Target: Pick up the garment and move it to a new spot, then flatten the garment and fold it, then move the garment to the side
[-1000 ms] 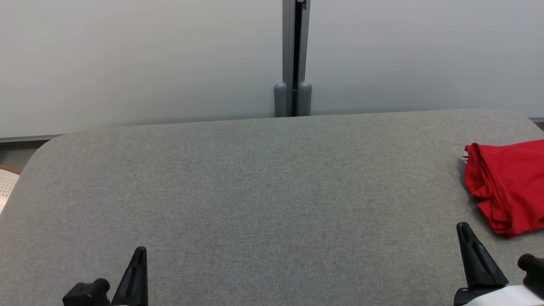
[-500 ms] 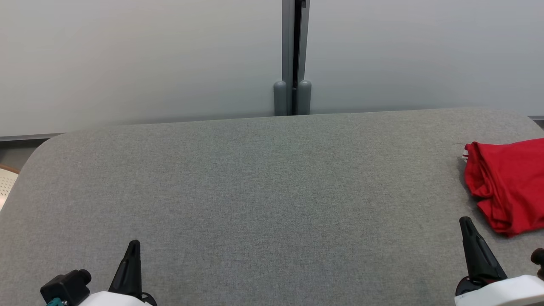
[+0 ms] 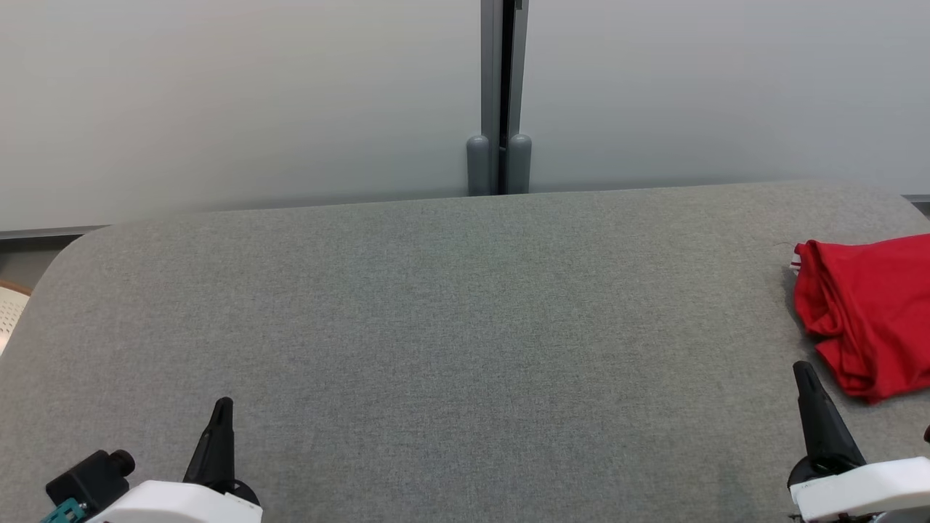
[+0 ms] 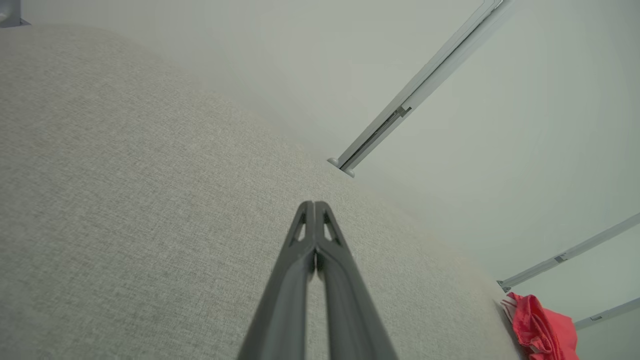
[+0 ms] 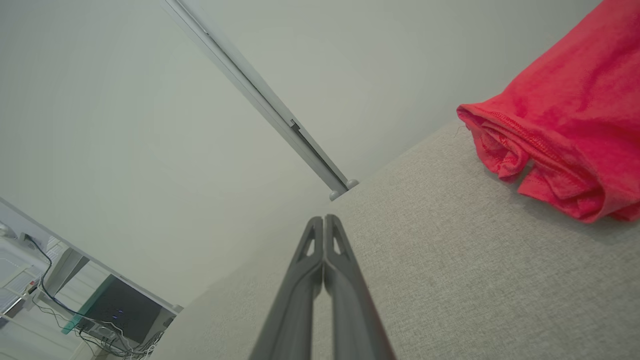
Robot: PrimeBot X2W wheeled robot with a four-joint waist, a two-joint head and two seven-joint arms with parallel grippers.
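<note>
Head view: red garment [image 3: 868, 312] bunched at the counter's [image 3: 465, 327] right edge.
Left end effector [image 3: 221, 410] and right end effector [image 3: 805, 378] both pressed together; garment lies near the right one, apart.

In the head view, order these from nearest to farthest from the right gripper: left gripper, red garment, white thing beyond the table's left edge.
1. red garment, right edge, just beyond the right gripper.
2. left gripper, lower left.
3. white thing, far left, past the table.
</note>
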